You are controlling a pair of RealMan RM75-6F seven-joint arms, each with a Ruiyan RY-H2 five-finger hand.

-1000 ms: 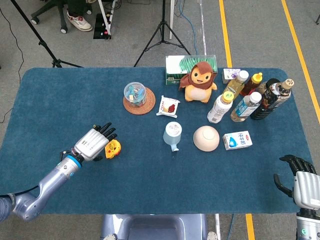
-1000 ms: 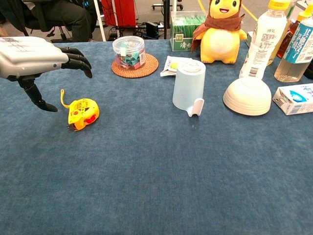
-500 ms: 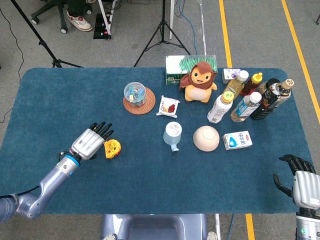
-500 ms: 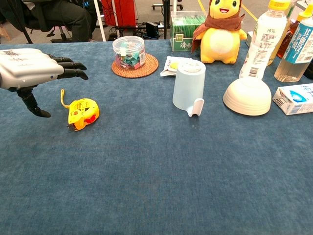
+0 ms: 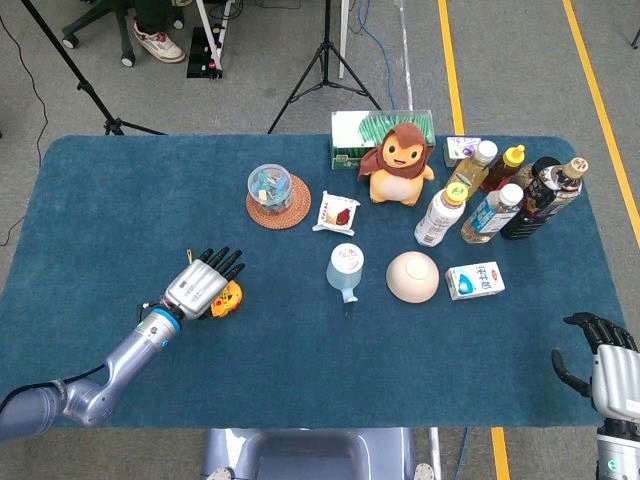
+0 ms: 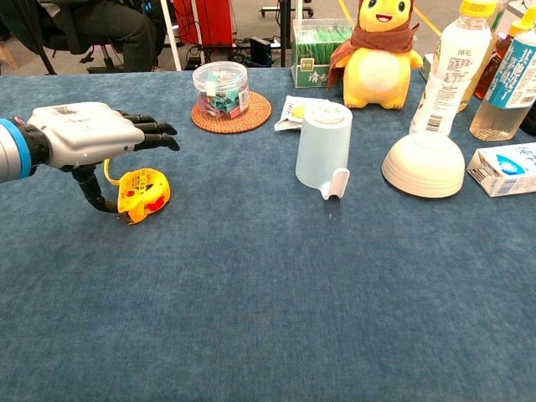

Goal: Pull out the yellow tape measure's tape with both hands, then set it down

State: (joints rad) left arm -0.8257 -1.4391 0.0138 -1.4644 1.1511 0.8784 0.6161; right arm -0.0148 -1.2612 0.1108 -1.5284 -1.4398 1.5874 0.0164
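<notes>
The yellow tape measure (image 6: 144,194) sits on the blue table (image 6: 276,318) toward the robot's left side, lying flat with its red button facing up and a thin yellow loop poking out the back. In the head view most of its yellow-orange case shows beside the left hand (image 5: 205,284).

The left hand (image 6: 88,136) hangs right by the tape measure, palm down, fingers (image 6: 155,134) stretched out flat and spread apart, and the thumb (image 6: 90,188) pointing down just beside the case on its left edge. Can't quite tell if the thumb tip actually touches it, but nothing's gripped, the hand is just splayed.

The right hand (image 5: 605,362) only shows in the head view, over the near right corner of the table, well apart from the tape measure. Its dark fingers (image 5: 590,325) look loosely curled and it holds nothing that shows, but whether they're really closed or apart can't be told from that angle.

Other stuff on the table: a pale blue cup (image 6: 324,149) upside down near the middle, a white bowl (image 6: 423,164) also flipped over beside it, a small milk carton (image 6: 505,168), a plastic jar (image 6: 221,90) on a woven coaster (image 6: 232,119), a snack packet (image 5: 337,213), a plush toy (image 6: 378,52) with a brown scarf, a green tissue box (image 5: 356,135) behind it, and a cluster of bottles (image 5: 495,195) at the far right.
</notes>
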